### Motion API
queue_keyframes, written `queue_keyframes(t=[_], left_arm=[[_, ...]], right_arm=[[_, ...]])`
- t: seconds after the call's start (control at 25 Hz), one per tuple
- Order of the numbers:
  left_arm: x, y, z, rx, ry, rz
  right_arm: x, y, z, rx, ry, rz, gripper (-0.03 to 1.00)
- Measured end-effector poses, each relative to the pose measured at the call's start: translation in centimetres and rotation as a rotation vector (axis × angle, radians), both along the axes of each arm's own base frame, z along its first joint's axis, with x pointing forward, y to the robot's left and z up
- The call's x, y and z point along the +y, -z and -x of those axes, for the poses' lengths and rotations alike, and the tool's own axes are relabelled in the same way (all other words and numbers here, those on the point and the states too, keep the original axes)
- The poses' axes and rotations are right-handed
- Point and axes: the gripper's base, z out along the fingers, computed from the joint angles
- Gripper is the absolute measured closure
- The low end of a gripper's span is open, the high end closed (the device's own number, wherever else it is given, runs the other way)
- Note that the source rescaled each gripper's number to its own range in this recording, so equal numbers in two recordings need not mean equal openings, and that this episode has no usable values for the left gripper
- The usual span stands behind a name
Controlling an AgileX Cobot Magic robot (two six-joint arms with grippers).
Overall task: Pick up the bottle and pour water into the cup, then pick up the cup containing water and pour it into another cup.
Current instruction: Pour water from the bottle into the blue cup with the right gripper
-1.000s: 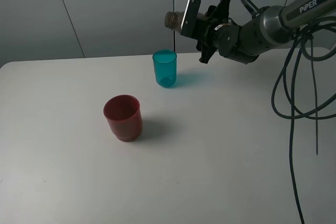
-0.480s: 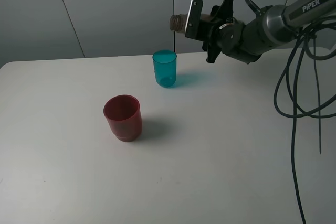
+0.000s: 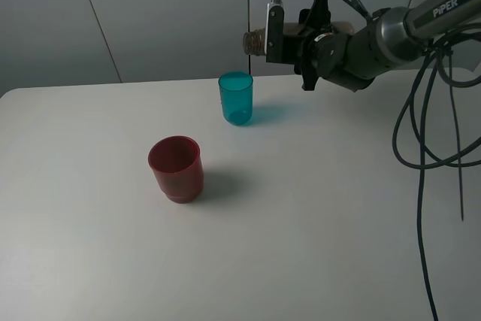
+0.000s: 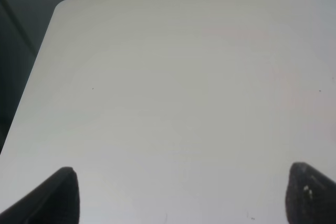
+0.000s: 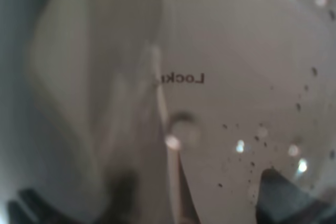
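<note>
My right gripper is shut on the smoky grey-brown bottle and holds it nearly level in the air. Its neck points left, above and slightly right of the teal-blue cup. That cup stands upright at the back middle of the table. The dark red cup stands upright nearer the front left, apart from it. In the right wrist view the translucent bottle fills the picture, with droplets inside, and the gripper shows only as dark tips. My left gripper is open over bare table, its fingertips wide apart.
The white table has a rounded corner and edge in the left wrist view. Black cables hang from the right arm over the table's right side. Grey wall panels stand behind the table.
My right gripper has shifted slightly right and rotated with the bottle, and the neck has dropped a little. Both cups have stayed in place.
</note>
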Motion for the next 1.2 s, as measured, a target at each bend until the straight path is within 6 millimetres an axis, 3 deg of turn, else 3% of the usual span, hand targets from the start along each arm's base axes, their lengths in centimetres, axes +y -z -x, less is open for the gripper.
queue_keyframes(t=[1.2], left_arm=[[0.0, 0.0, 0.0, 0.0, 0.0, 0.0]], right_arm=[[0.2, -0.22, 0.0, -0.031, -0.026, 0.06, 0.93]])
